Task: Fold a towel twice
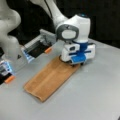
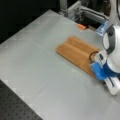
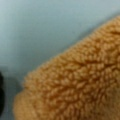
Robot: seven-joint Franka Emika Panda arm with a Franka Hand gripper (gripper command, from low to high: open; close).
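Note:
The orange-brown towel [image 1: 50, 78] lies on the grey table [image 1: 95, 97] as a long, narrow strip, folded over once, with a soft lengthwise crease down its middle. In both front views the gripper [image 1: 72, 64] is pressed low onto the strip's end nearest the arm. Its white and blue hand hides the fingertips. In a front view the towel [image 2: 75, 51] runs from the middle toward the right, where the gripper [image 2: 94, 59] meets it. The wrist view is filled by a rounded corner of fuzzy towel [image 3: 75, 82] over bare table [image 3: 37, 30], with a dark finger [image 3: 1, 96] at the left edge.
A metal frame [image 1: 37, 43] with orange tabs [image 1: 47, 50] stands behind the towel, and another orange tab [image 1: 9, 79] lies at a front view's left. The arm's white base [image 1: 10, 37] rises at the left. A black perforated board [image 2: 15, 107] borders the table's corner.

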